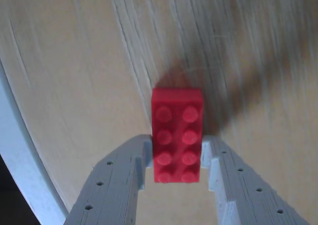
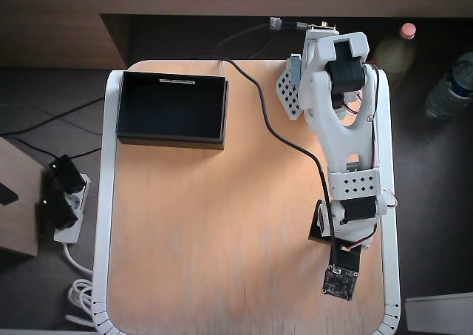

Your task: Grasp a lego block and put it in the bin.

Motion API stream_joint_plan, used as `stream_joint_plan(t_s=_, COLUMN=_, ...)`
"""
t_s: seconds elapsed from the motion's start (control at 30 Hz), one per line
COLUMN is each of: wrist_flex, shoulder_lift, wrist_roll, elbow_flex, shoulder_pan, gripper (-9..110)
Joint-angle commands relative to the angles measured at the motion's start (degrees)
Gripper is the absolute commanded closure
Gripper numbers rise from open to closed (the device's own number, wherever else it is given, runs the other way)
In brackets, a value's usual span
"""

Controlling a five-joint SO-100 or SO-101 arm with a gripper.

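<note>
1 pincer (image 1: 177, 158) grips the lego block (image 1: 177, 134).

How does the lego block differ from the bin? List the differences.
The lego block is bright red; the bin is black. The block is a solid studded brick; the bin is an open, empty box. The block sits between the jaws; the bin rests untouched at the table's far corner. Both are rectangular.

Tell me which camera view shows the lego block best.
The wrist view. There the lego block fills the centre, red with its eight studs plain, its near end held between the tool's two grey fingertips above the wooden table. The overhead view shows nothing of the block: the arm and its camera cover that spot.
</note>
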Motion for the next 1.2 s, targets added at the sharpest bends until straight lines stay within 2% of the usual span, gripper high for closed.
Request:
stream_joint_plan(t_s=0.0, wrist_flex=-1.1, shoulder_lift=5.8, wrist_roll=1.6, elbow_flex=-6.9, shoulder_pan=3.2, gripper=101)
stream_joint_plan(t_s=0.33, wrist_flex=4.0, shoulder_lift=13.8, wrist_roll=4.5, elbow_flex=-7.2, shoulder_pan=12.2, gripper=101)
stream_joint_plan(t_s=0.67, wrist_flex=24.6, shoulder_lift=20.0, wrist_roll=6.5, elbow_flex=-19.7, shoulder_pan=22.8, gripper=101)
stream_joint_plan(t_s=0.97, wrist_flex=35.0, shoulder_lift=24.7, wrist_roll=10.5, elbow_flex=-28.3, shoulder_pan=38.1, gripper=101)
stream_joint_plan(t_s=1.17, wrist_flex=36.8, shoulder_lift=26.4, wrist_roll=14.1, elbow_flex=-28.4, shoulder_pan=49.9, gripper=101)
